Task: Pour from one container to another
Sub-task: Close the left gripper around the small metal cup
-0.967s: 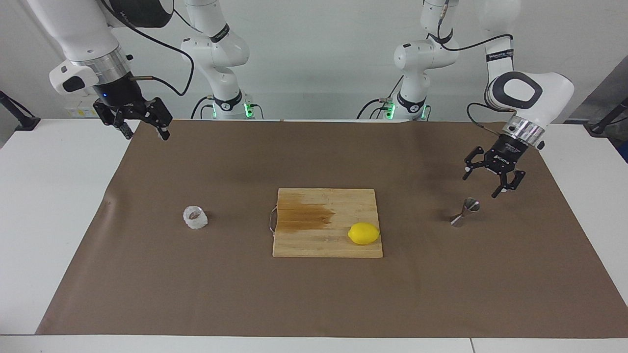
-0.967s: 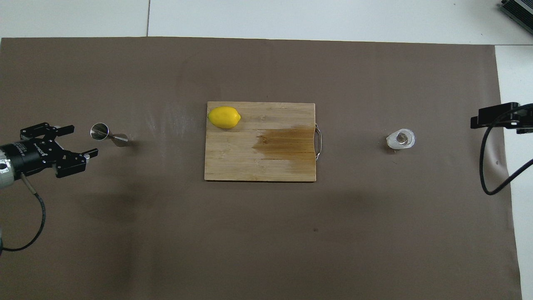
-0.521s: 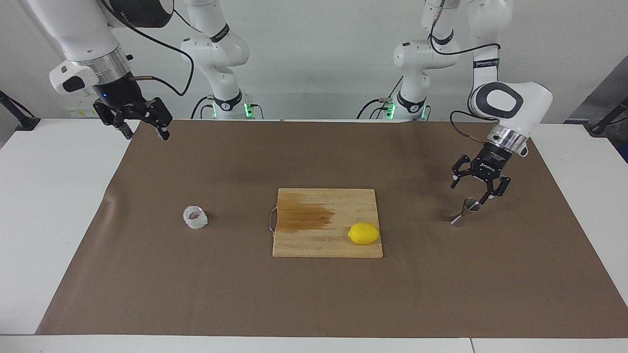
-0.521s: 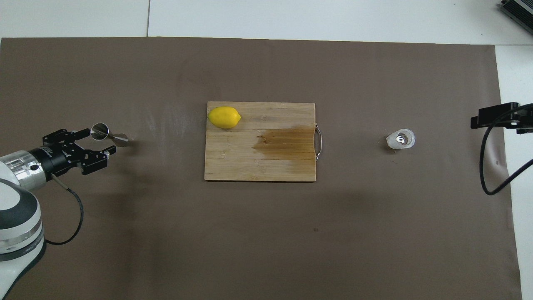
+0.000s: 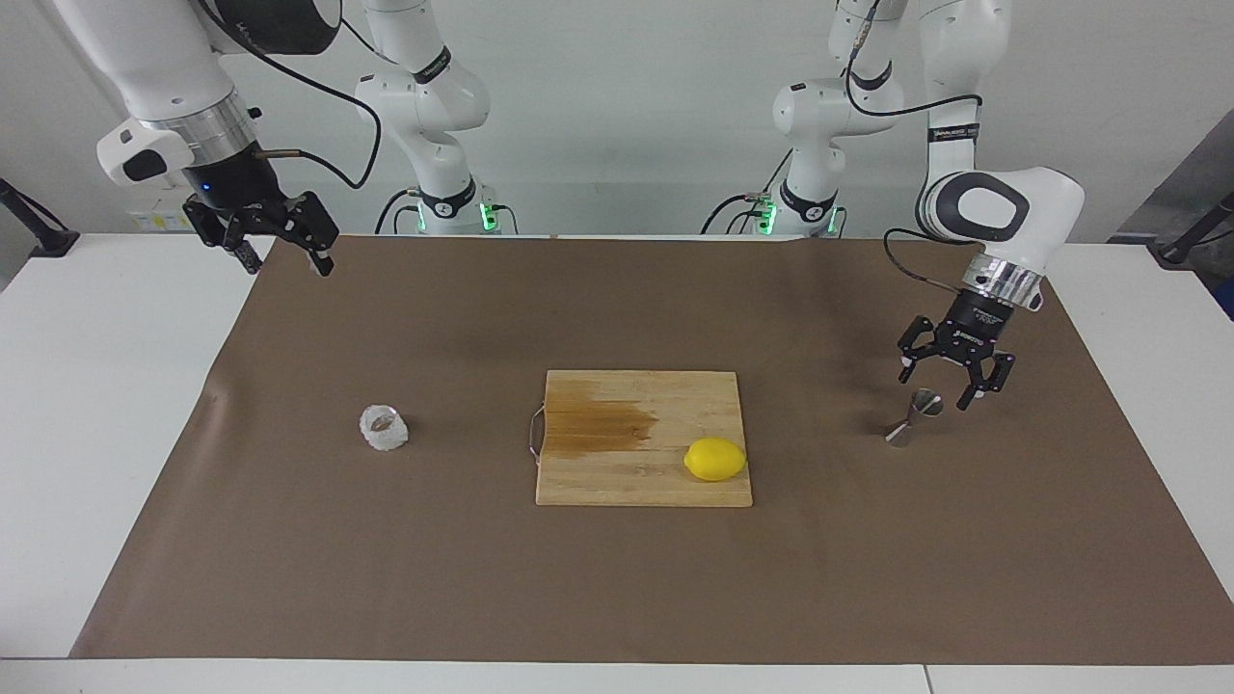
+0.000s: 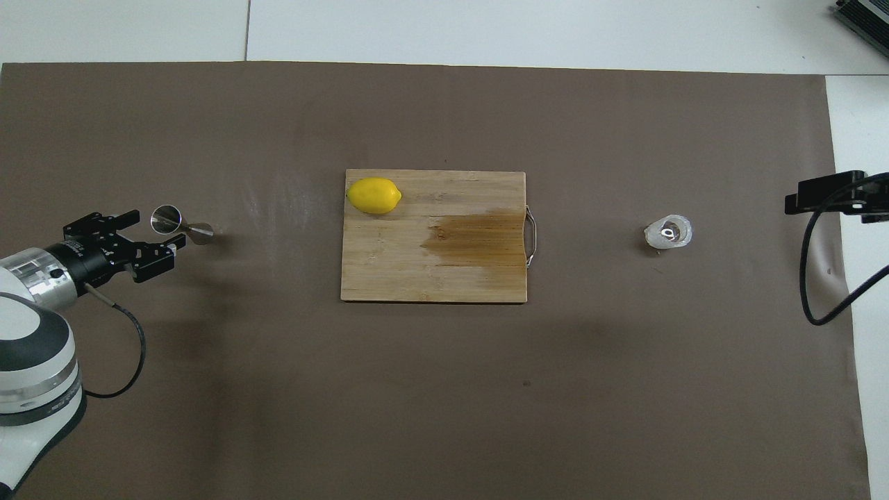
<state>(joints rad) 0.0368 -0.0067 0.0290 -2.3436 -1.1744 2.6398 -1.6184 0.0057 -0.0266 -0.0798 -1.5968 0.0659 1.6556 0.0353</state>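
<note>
Jaws of both grippers stand wide apart and hold nothing. Left gripper (image 5: 944, 383), on the arm that enters at the left arm's end of the surface, slants down beside the jigger (image 5: 914, 416), its two fingers just short of the upper cone's rim; from the facing view no finger can be said to touch the metal. Right gripper (image 5: 281, 253) hangs raised over the brown mat (image 5: 289, 540) toward the right arm's end, where its arm waits; in the overhead view only a dark part of it shows at the picture's edge.

Largest item: the white surface (image 5: 106, 405), nearly covered by the brown mat. On the middle of the mat lies a wooden cutting board (image 5: 617, 482) with a dark wet stain on the part nearer to the robots and a wire handle on the edge toward the right arm's end. A yellow lemon (image 5: 714, 459) rests on the board, at the corner farther from the robots and toward the left arm's end.

Silvery jigger, hourglass-shaped, stands upright on the mat toward the left arm's end, well apart from the board. Clear faceted cup (image 5: 384, 427), the smallest item, sits on the mat toward the right arm's end, well apart from both grippers.
</note>
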